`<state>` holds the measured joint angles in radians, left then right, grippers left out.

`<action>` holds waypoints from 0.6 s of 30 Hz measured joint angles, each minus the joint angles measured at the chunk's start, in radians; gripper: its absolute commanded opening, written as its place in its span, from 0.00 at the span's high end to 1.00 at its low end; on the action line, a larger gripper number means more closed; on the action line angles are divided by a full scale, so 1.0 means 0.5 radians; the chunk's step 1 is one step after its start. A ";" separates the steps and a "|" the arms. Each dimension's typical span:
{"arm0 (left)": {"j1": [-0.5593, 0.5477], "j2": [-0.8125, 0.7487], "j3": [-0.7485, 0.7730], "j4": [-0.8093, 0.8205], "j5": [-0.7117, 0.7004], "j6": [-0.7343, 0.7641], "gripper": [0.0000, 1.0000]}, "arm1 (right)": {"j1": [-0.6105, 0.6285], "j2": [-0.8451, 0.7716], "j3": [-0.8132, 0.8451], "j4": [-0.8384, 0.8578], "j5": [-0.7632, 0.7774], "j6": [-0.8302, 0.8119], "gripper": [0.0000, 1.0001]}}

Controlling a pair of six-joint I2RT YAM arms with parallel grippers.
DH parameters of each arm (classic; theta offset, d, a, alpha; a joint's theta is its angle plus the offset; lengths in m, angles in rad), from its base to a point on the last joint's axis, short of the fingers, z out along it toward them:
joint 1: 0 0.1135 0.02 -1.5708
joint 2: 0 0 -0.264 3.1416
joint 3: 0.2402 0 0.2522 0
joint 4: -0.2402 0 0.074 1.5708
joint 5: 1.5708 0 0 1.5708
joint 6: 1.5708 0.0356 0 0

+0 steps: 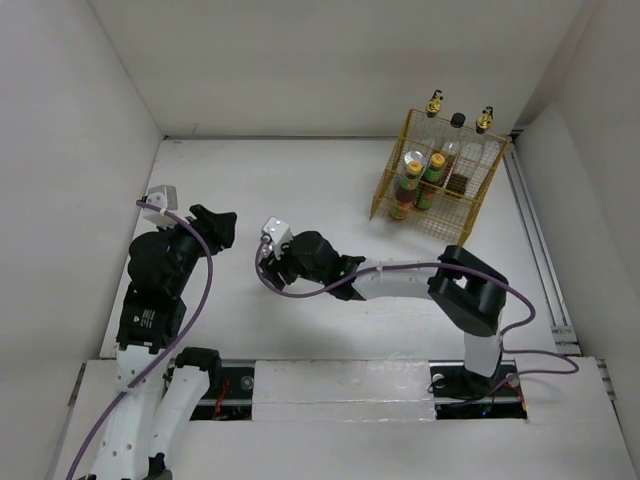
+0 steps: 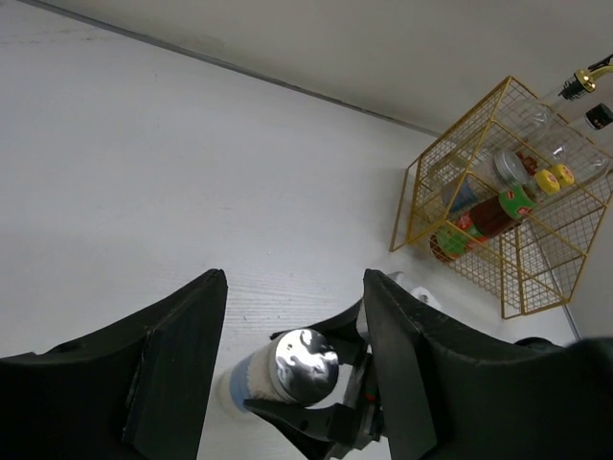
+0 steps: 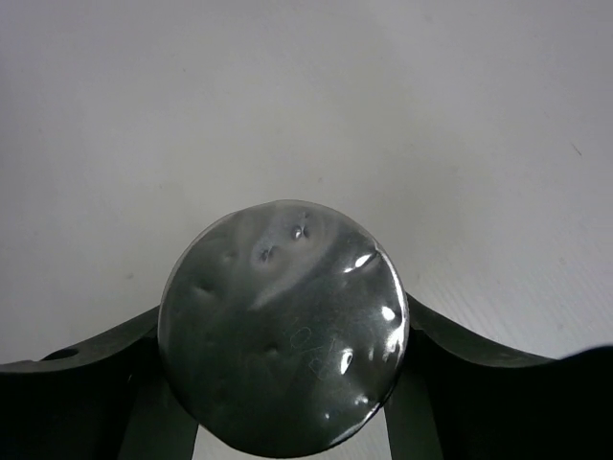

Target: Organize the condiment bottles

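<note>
My right gripper (image 3: 283, 335) is shut on a white shaker, whose silver lid (image 3: 283, 335) fills the right wrist view. In the left wrist view this shaker (image 2: 287, 369) is held just above the table by the right fingers (image 2: 306, 422). My left gripper (image 2: 294, 276) is open and empty, just left of it. In the top view the left gripper (image 1: 218, 222) and right gripper (image 1: 272, 262) are close together at centre left. The yellow wire basket (image 1: 478, 195) holds two red-sauce bottles (image 1: 408, 188), a second shaker (image 1: 414, 156), a dark jar (image 1: 456, 135) and two gold-topped bottles (image 1: 434, 102).
The basket stands at the table's back right corner, also seen in the left wrist view (image 2: 421, 192). White walls close in the table at the left, back and right. The right arm's elbow (image 1: 470, 290) stretches across the front right.
</note>
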<state>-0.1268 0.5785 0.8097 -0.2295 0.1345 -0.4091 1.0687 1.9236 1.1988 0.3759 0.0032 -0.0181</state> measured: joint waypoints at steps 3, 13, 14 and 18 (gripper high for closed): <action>0.000 -0.001 0.000 0.000 0.008 0.001 0.37 | 0.000 -0.220 -0.185 -0.049 0.102 0.003 0.75; 0.000 -0.011 0.000 0.002 0.054 0.000 0.00 | -0.253 -1.534 -0.473 -0.389 0.674 -0.013 0.79; 0.000 -0.011 0.000 0.004 0.057 0.000 0.00 | -0.350 -1.640 -0.504 -0.403 0.716 0.001 0.79; 0.000 -0.008 0.000 0.002 0.063 0.000 0.00 | -0.816 -1.901 -0.600 -0.566 0.825 0.053 0.79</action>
<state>-0.1268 0.5747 0.8097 -0.2287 0.1658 -0.4091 0.6605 0.9733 0.8986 0.0929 0.4156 0.0086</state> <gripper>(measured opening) 0.997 0.657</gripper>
